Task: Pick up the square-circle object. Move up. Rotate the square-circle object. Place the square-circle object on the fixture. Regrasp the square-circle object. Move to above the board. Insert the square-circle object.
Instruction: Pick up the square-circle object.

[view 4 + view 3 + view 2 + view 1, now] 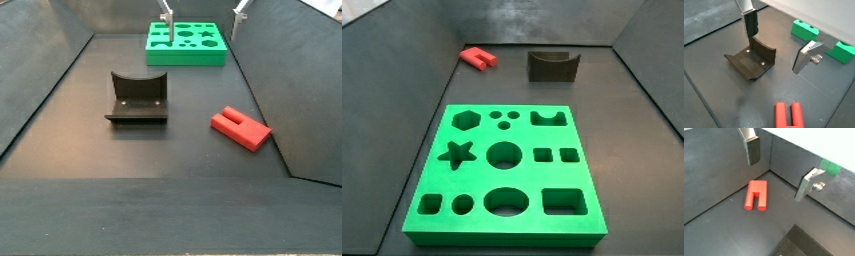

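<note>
Bright red against the dark floor, the square-circle object (757,195) lies flat in a wrist view, its two prongs pointing toward the camera, near the corner where two dark walls meet. Above it the hand (779,168) hangs with its jaws spread wide and nothing between them; one silver finger (753,149) stands near one wall and the other finger (809,184) sits off to the side, neither touching the red piece. A sliver of the green board (830,167) is reflected in that finger. In a wrist view that looks the opposite way, the hand (777,44) is again wide and empty, and the dark fixture (753,61) with its curved notch stands on the floor just beneath the gap, while the red piece (789,114) lies apart from it at the frame's edge and parts of the board (807,29) show beyond. In a side view the board (505,176) fills the foreground, with the fixture (552,65) and the red piece (478,58) well behind it near the far wall, apart from each other; the hand is out of sight there. In a side view from the opposite end, the red piece (242,128) lies near a side wall, the fixture (138,97) stands apart from it, the board (187,43) lies far back, and only the fingertips (167,18) of the hand (203,13) show at the top edge, spread wide.
</note>
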Available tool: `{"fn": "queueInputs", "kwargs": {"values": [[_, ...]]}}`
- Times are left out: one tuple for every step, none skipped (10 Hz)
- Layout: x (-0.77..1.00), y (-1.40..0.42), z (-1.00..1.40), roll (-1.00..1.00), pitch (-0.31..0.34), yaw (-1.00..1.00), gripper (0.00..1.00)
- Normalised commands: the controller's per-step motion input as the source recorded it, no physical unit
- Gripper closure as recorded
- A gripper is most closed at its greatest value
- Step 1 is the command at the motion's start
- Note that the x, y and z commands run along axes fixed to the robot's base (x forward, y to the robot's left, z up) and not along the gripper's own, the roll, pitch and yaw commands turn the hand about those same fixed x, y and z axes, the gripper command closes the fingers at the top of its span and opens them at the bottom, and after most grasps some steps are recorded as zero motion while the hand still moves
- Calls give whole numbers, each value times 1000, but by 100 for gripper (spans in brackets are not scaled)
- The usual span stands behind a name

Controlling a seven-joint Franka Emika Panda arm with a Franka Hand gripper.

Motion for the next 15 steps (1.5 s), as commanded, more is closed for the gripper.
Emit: {"fn": "queueInputs", "kwargs": {"values": [[0, 94, -203, -83, 0, 51, 0], [-197, 23, -603, 139, -31, 486, 0], [-217, 11, -771, 129, 0, 737, 0], [-263, 0, -829, 146, 0, 714, 0], [-189, 11, -774, 140, 0, 643, 0], [-146, 66, -691, 147, 0, 597, 0], [-120, 123, -606, 130, 0, 431, 0], [-174, 131, -617, 116, -14, 363, 0], [-280, 91, -640, 121, -79, 380, 0], [-329, 14, -651, 146, -143, 431, 0], [-377, 11, -620, 140, -187, 466, 0], [-426, 54, -460, 20, -199, 377, 0], [-363, 86, -431, 0, -193, 383, 0], [-194, 80, -429, 0, -126, 349, 0], [-26, 60, -446, 0, -49, 294, 0]]}}
